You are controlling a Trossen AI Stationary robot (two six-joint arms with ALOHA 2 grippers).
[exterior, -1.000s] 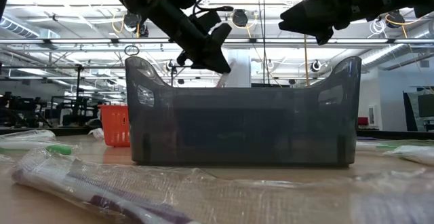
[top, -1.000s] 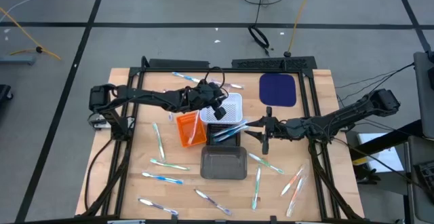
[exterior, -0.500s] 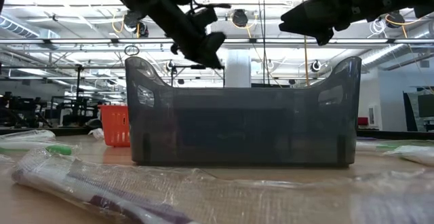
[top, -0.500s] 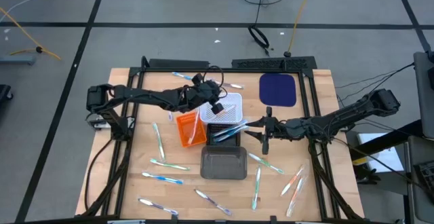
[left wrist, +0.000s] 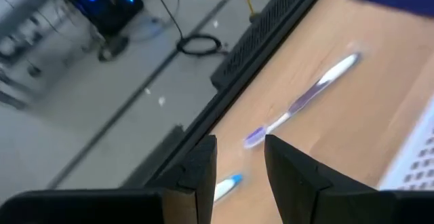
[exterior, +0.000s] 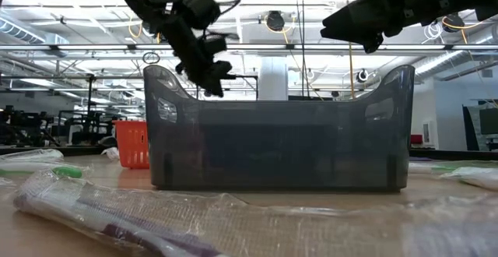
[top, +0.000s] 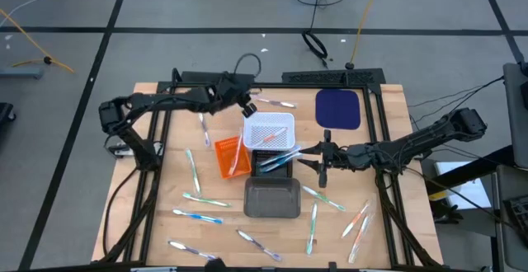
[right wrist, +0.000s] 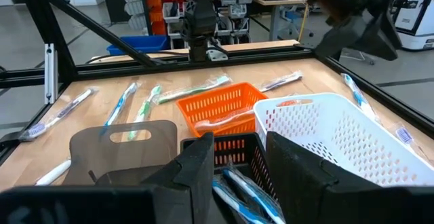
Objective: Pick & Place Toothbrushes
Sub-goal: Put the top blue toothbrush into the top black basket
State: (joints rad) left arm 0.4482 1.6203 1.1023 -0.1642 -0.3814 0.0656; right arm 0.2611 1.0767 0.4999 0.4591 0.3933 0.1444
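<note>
On the wooden table (top: 165, 222), my left claw (top: 245, 107), jaws apart and empty, sought the blue-and-white toothbrush at the far edge.

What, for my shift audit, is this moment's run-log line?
left gripper: open, empty, near far-edge toothbrush | right gripper: open, empty, near white basket

You have four bins packed at mid-table: white basket (top: 270, 129), orange basket (top: 230, 157), black bin (top: 277, 161) and grey tray (top: 272, 197), with hardly a gap between them. The right gripper (top: 323, 158) hangs just beside the black bin, blocking that side. The left gripper (top: 245, 103) sits near the white basket's far corner. Loose toothbrushes (top: 198, 216) litter the near boards; open wood lies around the blue mat (top: 338, 108).
</note>
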